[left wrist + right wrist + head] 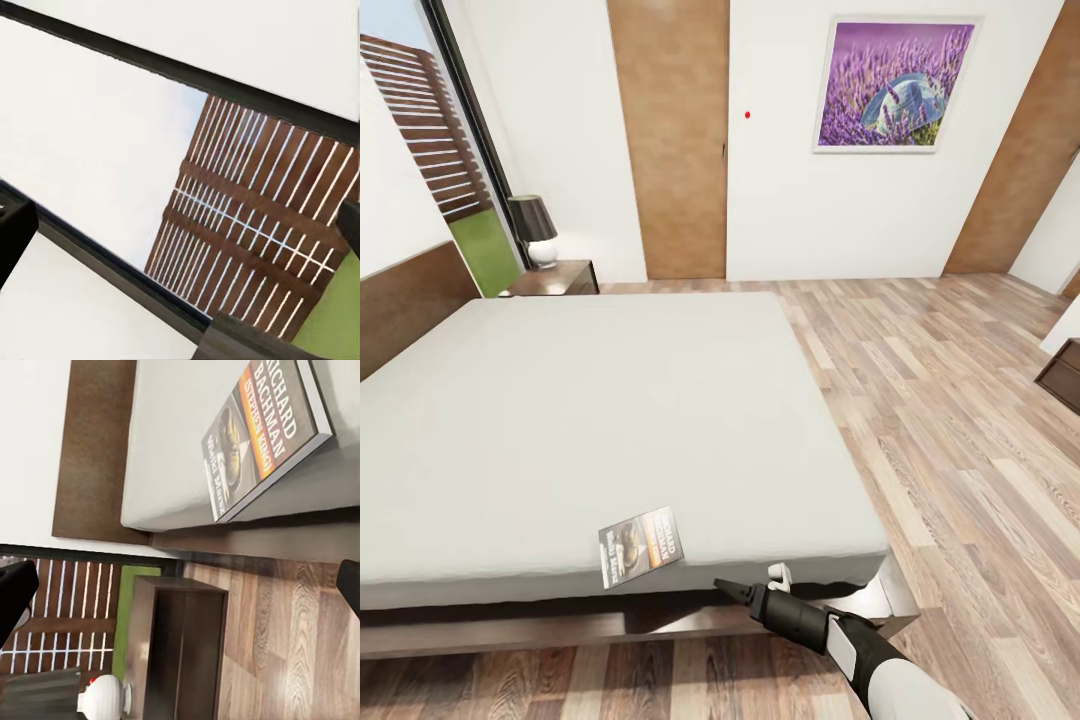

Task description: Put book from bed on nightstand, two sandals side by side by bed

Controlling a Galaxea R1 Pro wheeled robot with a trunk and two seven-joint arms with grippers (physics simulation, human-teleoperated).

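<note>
Where the right arm reaches in from the lower right of the head view, right gripper [745, 590] low beside the near edge of the bed [590, 400], just short of the mattress's near right corner, holding nothing. Black finger [726, 588] pointing toward the bed frame; spread of the jaws hard to judge there, but wide in the right wrist view, one dark fingertip [15, 592] at each side of the picture with open space between. Just beyond the claw, the book [641, 547] flat on the mattress at the near edge, close to that corner, cover up, orange band [264, 431] with white lettering legible from the wrist camera, lying at a slant, one corner jutting past the mattress side. Below it, dark wooden frame and plank floor [920, 400]. Farther off, at the bed's far left corner by the headboard [410, 300], a nightstand [555, 278] carrying a lamp [535, 230] with dark shade and white base. Behind, white wall, tan door [672, 140], lavender picture [893, 85], black-framed window [460, 120]. Left gripper: dark fingertip [13, 232] at the rim of the left wrist view, facing window and slatted screen [247, 240]; opening impossible to tell.
</note>
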